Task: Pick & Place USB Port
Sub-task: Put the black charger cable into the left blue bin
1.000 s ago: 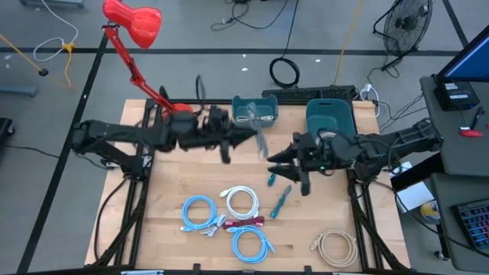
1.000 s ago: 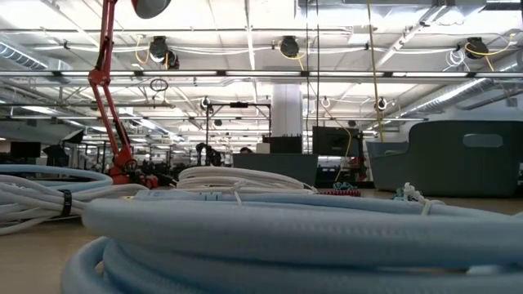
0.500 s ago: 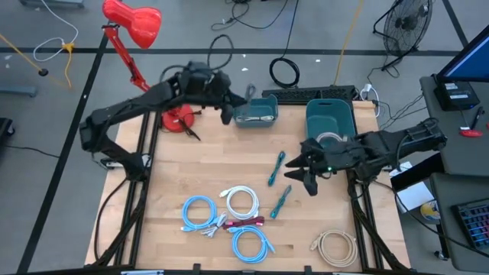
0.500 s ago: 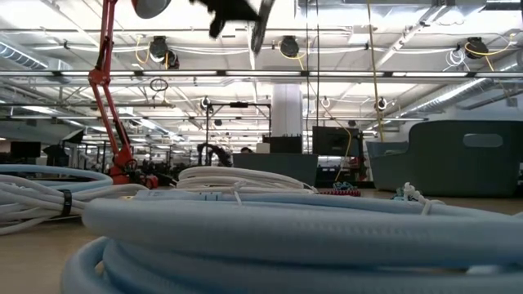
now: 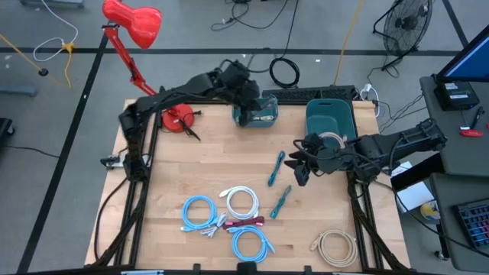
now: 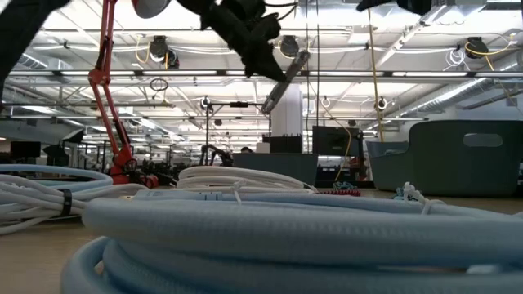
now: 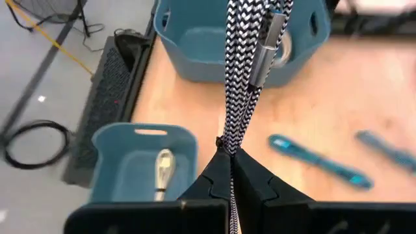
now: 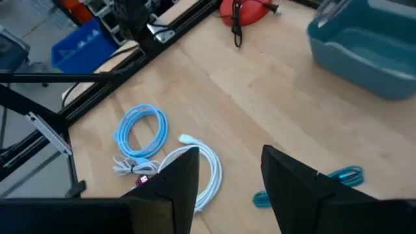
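Wood-slat table carries two teal bins at the back: small bin, larger bin. Red lamp base back-left. Front: blue cable coils, white coil, beige coil, two teal cables mid-table.

high view looks straight down on the table; low view sits at table height behind coiled cables; both share the red lamp.

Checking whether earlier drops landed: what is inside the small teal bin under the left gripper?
One pale coiled cable lies in the small teal bin. The left gripper, shut on a braided cable, hides the bin's near corner.
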